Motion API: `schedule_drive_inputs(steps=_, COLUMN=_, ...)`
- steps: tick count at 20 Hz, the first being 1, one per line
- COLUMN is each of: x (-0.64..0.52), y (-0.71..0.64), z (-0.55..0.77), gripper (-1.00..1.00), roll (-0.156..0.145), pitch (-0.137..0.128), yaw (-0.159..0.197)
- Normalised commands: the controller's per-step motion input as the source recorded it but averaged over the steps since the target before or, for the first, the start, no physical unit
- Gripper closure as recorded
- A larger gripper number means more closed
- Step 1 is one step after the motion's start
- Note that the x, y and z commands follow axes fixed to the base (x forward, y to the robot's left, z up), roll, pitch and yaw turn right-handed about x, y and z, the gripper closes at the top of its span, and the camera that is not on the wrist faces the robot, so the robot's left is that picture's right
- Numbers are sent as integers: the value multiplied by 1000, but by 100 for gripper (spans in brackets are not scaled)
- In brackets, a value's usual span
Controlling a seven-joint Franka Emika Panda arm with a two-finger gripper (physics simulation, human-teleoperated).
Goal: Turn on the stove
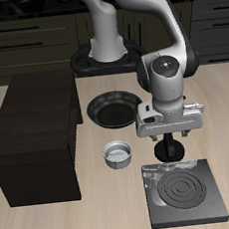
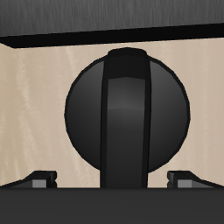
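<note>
The stove (image 1: 185, 193) is a flat dark grey slab with dark burner rings, near the table's front edge. My gripper (image 1: 169, 153) hangs over the stove's back edge and the knob shows below it in the exterior view. In the wrist view the round black knob (image 2: 87, 105), with a raised ridge across it, fills the middle. My gripper (image 2: 112, 180) is open, with one fingertip (image 2: 39, 180) on each side of the knob and apart from it. The fingers do not touch the knob.
A round black frying pan (image 1: 111, 109) lies farther back, beside the gripper. A small grey round tin (image 1: 118, 155) sits beside the stove. A large dark brown cabinet block (image 1: 37, 140) stands along the table's side.
</note>
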Motion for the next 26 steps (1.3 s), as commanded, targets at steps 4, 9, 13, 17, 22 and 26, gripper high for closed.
schedule_drive_inputs(steps=4, x=-92, y=37, z=-69, gripper=100, roll=42, pitch=8, yaw=0)
schedule_drive_inputs(steps=9, x=-40, y=-57, z=60, gripper=100, roll=12, pitch=-16, yaw=15)
schedule_drive_inputs(steps=13, x=-88, y=-85, z=144, gripper=100, roll=12, pitch=-42, yaw=47)
schedule_drive_inputs(steps=17, x=-56, y=-101, z=221, gripper=100, roll=5, pitch=-40, yaw=51)
schedule_drive_inputs(steps=22, x=11, y=-97, z=64, gripper=100, roll=14, pitch=2, yaw=142)
schedule_drive_inputs(steps=26, x=61, y=-73, z=37, gripper=100, roll=-34, pitch=-2, yaw=186)
